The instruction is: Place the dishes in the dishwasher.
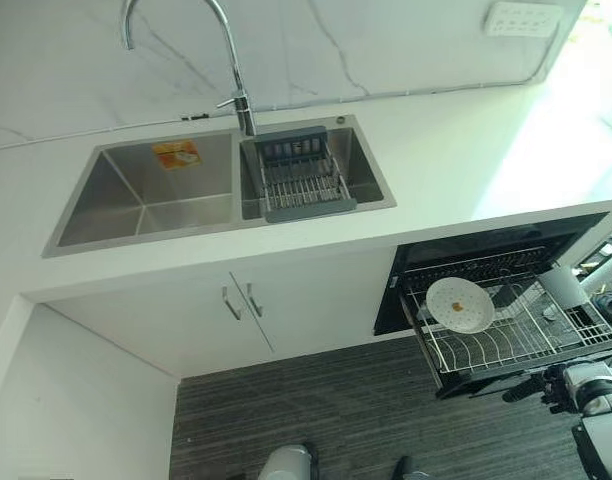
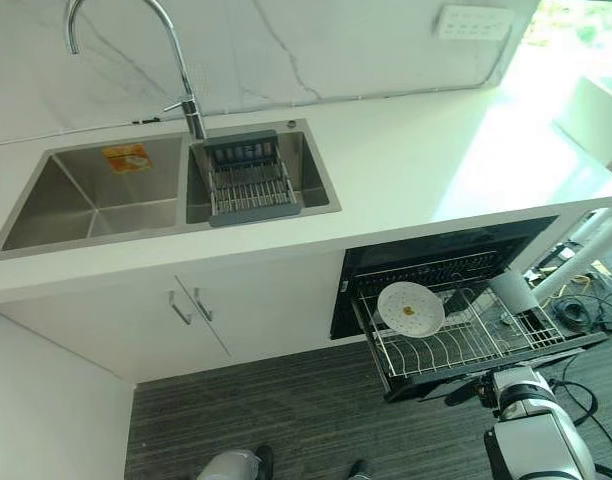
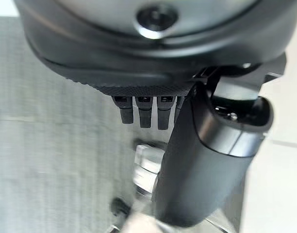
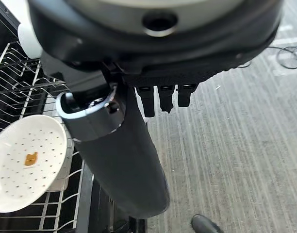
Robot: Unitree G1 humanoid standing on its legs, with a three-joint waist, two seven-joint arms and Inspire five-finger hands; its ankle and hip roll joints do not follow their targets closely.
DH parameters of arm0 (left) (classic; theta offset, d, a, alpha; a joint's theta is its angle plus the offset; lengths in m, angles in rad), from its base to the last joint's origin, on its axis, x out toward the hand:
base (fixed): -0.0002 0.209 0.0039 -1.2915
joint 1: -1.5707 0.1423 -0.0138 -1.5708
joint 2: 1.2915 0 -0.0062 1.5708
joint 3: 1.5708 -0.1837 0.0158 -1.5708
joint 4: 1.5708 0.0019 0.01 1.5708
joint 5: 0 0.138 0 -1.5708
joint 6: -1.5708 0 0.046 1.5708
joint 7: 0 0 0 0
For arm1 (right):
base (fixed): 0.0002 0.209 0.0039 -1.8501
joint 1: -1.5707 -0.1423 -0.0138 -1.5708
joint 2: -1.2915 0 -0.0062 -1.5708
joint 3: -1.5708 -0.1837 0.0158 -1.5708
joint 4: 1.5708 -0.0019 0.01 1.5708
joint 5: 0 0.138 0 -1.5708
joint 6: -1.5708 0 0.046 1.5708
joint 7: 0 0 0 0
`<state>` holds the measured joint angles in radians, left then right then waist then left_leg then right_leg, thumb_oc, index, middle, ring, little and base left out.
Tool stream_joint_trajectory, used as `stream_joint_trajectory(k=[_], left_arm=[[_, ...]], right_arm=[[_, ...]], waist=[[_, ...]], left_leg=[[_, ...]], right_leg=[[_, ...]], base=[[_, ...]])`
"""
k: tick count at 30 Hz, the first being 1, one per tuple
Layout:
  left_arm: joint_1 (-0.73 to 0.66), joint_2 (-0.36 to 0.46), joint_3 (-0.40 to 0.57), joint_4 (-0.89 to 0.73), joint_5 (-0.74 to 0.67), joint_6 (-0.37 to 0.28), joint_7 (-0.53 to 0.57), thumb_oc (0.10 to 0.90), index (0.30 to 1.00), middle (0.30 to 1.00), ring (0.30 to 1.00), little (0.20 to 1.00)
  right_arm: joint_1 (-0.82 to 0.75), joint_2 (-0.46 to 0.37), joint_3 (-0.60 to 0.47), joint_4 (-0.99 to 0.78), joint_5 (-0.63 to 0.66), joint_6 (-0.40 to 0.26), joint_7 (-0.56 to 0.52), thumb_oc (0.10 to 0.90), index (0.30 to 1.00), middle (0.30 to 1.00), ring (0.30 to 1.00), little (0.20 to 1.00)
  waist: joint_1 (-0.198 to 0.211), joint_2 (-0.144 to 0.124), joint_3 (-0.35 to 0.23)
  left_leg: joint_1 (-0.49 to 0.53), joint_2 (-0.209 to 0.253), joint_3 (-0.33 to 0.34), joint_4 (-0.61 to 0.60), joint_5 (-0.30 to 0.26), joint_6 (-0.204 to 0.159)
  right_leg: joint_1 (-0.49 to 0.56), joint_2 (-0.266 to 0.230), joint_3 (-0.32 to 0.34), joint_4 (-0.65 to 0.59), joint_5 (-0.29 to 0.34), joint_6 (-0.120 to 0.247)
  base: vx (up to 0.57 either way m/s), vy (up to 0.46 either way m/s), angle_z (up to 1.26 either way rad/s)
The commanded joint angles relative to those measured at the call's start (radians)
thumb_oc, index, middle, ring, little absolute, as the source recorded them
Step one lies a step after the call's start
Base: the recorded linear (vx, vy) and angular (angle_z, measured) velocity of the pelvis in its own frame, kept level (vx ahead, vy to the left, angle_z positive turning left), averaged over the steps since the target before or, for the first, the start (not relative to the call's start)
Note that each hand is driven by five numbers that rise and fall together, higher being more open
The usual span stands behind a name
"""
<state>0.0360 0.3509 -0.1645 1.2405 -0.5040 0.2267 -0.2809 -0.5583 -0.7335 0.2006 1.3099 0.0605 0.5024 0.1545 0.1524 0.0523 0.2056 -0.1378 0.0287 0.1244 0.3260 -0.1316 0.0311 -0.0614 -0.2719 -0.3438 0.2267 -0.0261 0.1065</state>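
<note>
The robot's right hand [image 4: 124,160] hangs closest to view, above the dark striped floor [image 1: 316,410] just beside the pulled-out dishwasher rack [image 2: 466,345]; its fingers [image 4: 160,99] hang straight and relaxed, holding nothing. The left hand [image 3: 202,165] hangs over the same floor, its fingers [image 3: 143,114] also straight and empty. A long white desk [image 1: 456,160] carries a steel sink [image 1: 146,190] with 2 basins, a tall curved tap [image 1: 231,60] and a dark drying basket [image 1: 301,175] in the right basin. Below the desk, the open dishwasher [image 1: 486,250] holds 1 white plate [image 1: 460,305], leaning tilted in the wire rack, with a small brown spot on it.
</note>
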Motion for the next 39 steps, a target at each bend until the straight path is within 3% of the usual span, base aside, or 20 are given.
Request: stream_joint_trajectory(k=[1, 8, 13, 17, 24, 26, 28, 32, 39], left_arm=[[-0.017, 0.043, -0.025, -0.002, 0.019, 0.019, 0.001, 0.800, 0.900, 0.900, 0.900, 0.900], [-0.016, 0.052, -0.027, -0.013, 0.024, 0.025, -0.017, 0.800, 0.900, 0.900, 0.900, 0.900], [0.004, 0.025, -0.028, -0.029, 0.021, 0.002, -0.014, 0.800, 0.900, 0.900, 0.900, 0.900], [0.024, 0.016, -0.022, -0.040, 0.023, 0.000, -0.020, 0.800, 0.900, 0.900, 0.900, 0.900], [0.060, 0.030, -0.009, -0.056, 0.051, -0.011, -0.038, 0.800, 0.900, 0.900, 0.900, 0.900], [0.064, 0.038, 0.001, -0.059, 0.051, -0.011, -0.039, 0.800, 0.900, 0.900, 0.900, 0.900], [0.063, 0.046, 0.016, -0.051, 0.056, -0.026, -0.048, 0.800, 0.900, 0.900, 0.900, 0.900], [0.067, 0.046, 0.031, -0.041, 0.064, -0.063, -0.063, 0.800, 0.900, 0.900, 0.900, 0.900], [0.060, 0.059, 0.043, -0.071, 0.018, -0.116, -0.124, 0.800, 0.900, 0.900, 0.900, 0.900]], right_arm=[[-0.100, -0.086, 0.001, -0.012, 0.002, -0.020, -0.049, 0.800, 0.900, 0.900, 0.900, 0.900], [-0.175, -0.153, 0.000, -0.003, 0.042, -0.020, -0.134, 0.800, 0.900, 0.900, 0.900, 0.900], [-0.320, -0.220, 0.052, -0.005, 0.004, -0.002, -0.155, 0.800, 0.900, 0.900, 0.900, 0.900], [-0.393, -0.253, 0.080, -0.008, 0.007, 0.004, -0.165, 0.800, 0.900, 0.900, 0.900, 0.900], [-0.561, -0.320, 0.152, -0.004, 0.005, -0.033, -0.227, 0.800, 0.900, 0.900, 0.900, 0.900], [-0.640, -0.327, 0.199, -0.017, 0.030, -0.079, -0.280, 0.800, 0.900, 0.900, 0.900, 0.900], [-0.734, -0.316, 0.243, -0.051, 0.075, -0.181, -0.364, 0.800, 0.900, 0.900, 0.900, 0.900], [-0.791, -0.302, 0.267, -0.093, 0.093, -0.267, -0.434, 0.800, 0.900, 0.900, 0.900, 0.900], [-0.779, -0.319, 0.279, -0.075, 0.078, -0.265, -0.351, 0.800, 0.900, 0.900, 0.900, 0.900]], waist=[[0.058, 0.003, 0.010], [0.088, 0.057, 0.040], [0.116, 0.110, 0.060], [0.130, 0.127, 0.060], [0.171, 0.133, 0.057], [0.178, 0.133, 0.060], [0.187, 0.132, 0.064], [0.190, 0.128, 0.065], [0.196, 0.110, 0.071]], left_leg=[[-0.001, 0.035, -0.077, -0.026, -0.003, -0.069], [-0.053, -0.010, -0.113, -0.026, 0.012, -0.065], [-0.068, -0.036, -0.127, -0.026, -0.006, -0.071], [-0.073, -0.045, -0.130, -0.026, -0.004, -0.073], [-0.095, -0.068, -0.162, -0.026, -0.001, -0.071], [-0.106, -0.072, -0.169, -0.026, 0.001, -0.070], [-0.124, -0.076, -0.176, -0.026, 0.005, -0.068], [-0.141, -0.072, -0.168, -0.026, 0.007, -0.066], [-0.150, -0.064, -0.162, -0.026, 0.006, -0.064]], right_leg=[[-0.010, -0.062, -0.018, 0.073, -0.038, 0.057], [-0.039, -0.123, -0.051, 0.073, -0.010, 0.069], [-0.045, -0.158, -0.055, 0.073, -0.018, 0.083], [-0.040, -0.173, -0.068, 0.073, -0.016, 0.083], [-0.042, -0.190, -0.092, 0.073, -0.008, 0.087], [-0.052, -0.190, -0.094, 0.073, -0.006, 0.088], [-0.066, -0.188, -0.095, 0.073, -0.001, 0.088], [-0.080, -0.185, -0.096, 0.073, -0.001, 0.090], [-0.087, -0.185, -0.112, 0.073, 0.007, 0.091]], base=[[0.03, 0.028, 0.30], [0.00, 0.058, 0.31], [0.05, 0.124, 0.17], [0.08, 0.112, 0.12], [0.11, 0.050, 0.17], [0.09, 0.019, 0.20], [0.04, 0.011, 0.10], [0.00, 0.000, 0.00], [-0.01, -0.008, -0.01]])
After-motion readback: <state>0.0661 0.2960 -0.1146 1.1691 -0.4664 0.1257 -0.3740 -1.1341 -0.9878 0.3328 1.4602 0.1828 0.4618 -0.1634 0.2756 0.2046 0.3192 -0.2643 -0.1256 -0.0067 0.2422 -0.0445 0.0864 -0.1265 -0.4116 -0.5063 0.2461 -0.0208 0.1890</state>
